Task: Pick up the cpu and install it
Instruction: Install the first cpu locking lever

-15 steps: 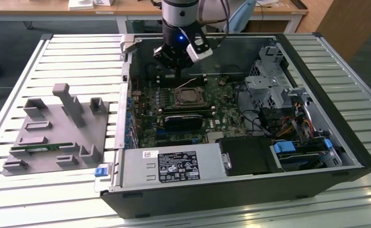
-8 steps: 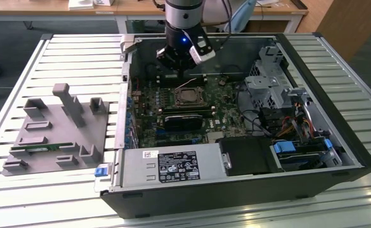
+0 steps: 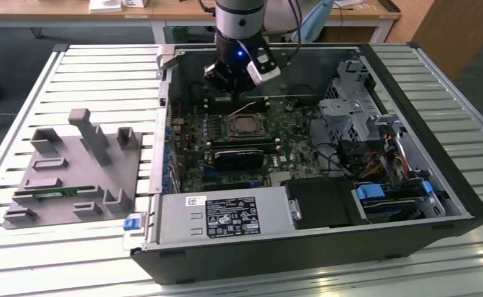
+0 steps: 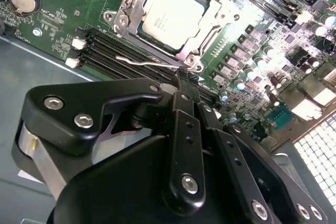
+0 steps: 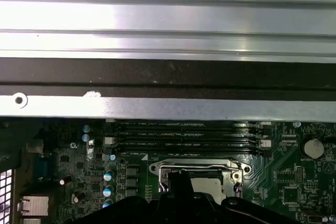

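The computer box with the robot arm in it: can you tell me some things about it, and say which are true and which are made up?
1. The silvery square cpu lies in the metal-framed socket on the green motherboard. True.
2. The black gripper hangs over the grey plastic holder tray. False: it is over the open black computer case, near the socket.
3. The case lies on a slatted metal table. True.
4. The gripper carries the cpu. False: the cpu sits in the socket.

Matt silvery metal cpu (image 4: 172, 18); glossy black plastic pincer (image 4: 184, 85); green motherboard (image 4: 63, 14).
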You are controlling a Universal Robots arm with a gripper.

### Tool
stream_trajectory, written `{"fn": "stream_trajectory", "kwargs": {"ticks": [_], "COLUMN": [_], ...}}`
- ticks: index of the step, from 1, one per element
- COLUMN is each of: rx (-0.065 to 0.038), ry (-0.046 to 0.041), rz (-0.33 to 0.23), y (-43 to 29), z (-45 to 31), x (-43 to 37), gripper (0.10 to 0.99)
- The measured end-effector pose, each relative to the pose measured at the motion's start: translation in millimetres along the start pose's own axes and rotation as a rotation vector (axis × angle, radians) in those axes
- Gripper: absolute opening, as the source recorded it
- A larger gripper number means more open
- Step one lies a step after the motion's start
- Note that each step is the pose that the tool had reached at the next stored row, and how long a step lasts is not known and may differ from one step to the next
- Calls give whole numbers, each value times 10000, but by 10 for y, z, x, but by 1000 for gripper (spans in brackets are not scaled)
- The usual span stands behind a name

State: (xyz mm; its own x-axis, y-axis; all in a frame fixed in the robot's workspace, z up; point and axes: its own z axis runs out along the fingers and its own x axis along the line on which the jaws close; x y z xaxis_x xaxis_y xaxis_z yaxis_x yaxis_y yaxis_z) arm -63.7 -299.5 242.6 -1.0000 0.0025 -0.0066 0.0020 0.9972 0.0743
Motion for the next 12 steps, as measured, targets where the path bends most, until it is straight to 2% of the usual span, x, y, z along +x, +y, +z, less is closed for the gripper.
{"fn": "stream_trajectory", "kwargs": {"ticks": [12], "rx": [-2], "ry": [-1], "rz": [1], "y": [-3], "z": [52], "x": [-43], "gripper": [106]}}
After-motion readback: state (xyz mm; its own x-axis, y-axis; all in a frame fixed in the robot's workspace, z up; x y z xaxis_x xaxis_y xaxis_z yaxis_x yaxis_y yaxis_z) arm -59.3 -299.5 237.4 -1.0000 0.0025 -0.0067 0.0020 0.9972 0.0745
